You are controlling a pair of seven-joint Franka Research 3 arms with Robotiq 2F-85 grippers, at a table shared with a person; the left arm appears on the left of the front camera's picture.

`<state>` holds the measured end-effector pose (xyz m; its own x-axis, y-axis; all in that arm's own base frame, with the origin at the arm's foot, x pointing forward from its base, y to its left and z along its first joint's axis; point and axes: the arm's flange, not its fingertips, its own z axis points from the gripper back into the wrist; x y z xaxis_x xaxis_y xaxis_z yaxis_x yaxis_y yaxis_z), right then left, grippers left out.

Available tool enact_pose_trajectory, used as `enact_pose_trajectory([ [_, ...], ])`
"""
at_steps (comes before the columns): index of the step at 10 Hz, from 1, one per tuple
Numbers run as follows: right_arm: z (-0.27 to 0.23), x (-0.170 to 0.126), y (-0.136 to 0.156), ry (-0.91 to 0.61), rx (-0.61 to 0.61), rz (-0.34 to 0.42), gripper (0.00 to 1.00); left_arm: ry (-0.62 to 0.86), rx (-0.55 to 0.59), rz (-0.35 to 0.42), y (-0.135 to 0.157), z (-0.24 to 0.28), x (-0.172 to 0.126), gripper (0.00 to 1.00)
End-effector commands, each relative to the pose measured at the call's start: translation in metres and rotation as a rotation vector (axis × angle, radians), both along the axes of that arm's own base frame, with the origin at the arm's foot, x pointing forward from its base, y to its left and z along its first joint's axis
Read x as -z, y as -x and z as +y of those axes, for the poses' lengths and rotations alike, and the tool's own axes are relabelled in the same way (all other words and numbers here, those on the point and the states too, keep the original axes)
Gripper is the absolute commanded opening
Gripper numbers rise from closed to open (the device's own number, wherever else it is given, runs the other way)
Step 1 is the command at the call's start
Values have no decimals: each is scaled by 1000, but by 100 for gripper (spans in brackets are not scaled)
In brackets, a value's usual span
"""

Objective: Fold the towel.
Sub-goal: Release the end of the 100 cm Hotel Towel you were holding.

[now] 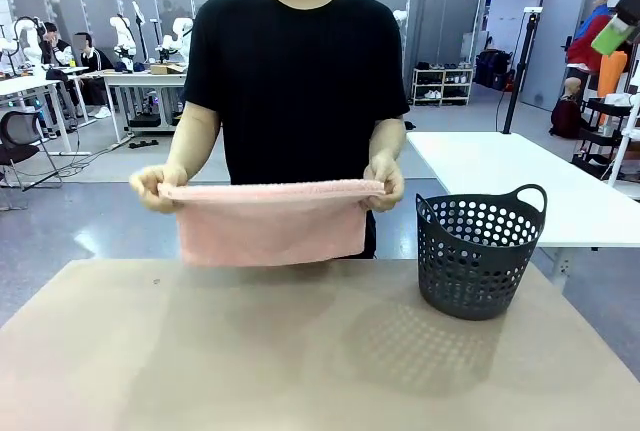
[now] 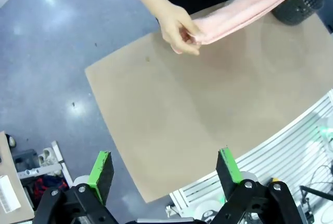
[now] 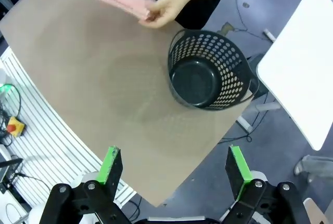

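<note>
Well, in the front view a person stands across the table (image 1: 250, 351) holding the towel (image 1: 272, 223) up by its top edge. One hand (image 1: 155, 189) pinches the corner at picture left and the other hand (image 1: 385, 181) pinches the corner at picture right. The pink cloth hangs stretched between them over the far edge of the table. The dark basket (image 1: 478, 251) stands upright on the table on my right, apart from the towel.

In the left wrist view, my left claw (image 2: 164, 164) is spread wide with nothing between its green pads (image 2: 101, 169), well above the bare table. The towel is at the far edge, gripped at one end by a hand, with the basket just beyond its other end.

In the right wrist view, my right claw (image 3: 174, 164) also gapes wide and holds nothing. It hangs high above the table's near corner. The basket sits below it, its inside bare, and a hand grips the towel's end just beyond the rim.
</note>
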<state>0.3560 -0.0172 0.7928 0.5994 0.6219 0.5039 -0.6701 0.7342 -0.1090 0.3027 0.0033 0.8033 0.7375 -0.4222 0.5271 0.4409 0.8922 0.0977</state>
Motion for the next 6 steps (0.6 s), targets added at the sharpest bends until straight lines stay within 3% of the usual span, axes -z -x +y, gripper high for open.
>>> enact_pose_trajectory([
  [1, -4, -7, -1, -24, 5, -11, 100, -4, 12, 8, 0, 1, -3, 100],
  [6, -4, -7, -1, -24, 5, -11, 100, -4, 12, 8, 0, 1, -3, 100],
])
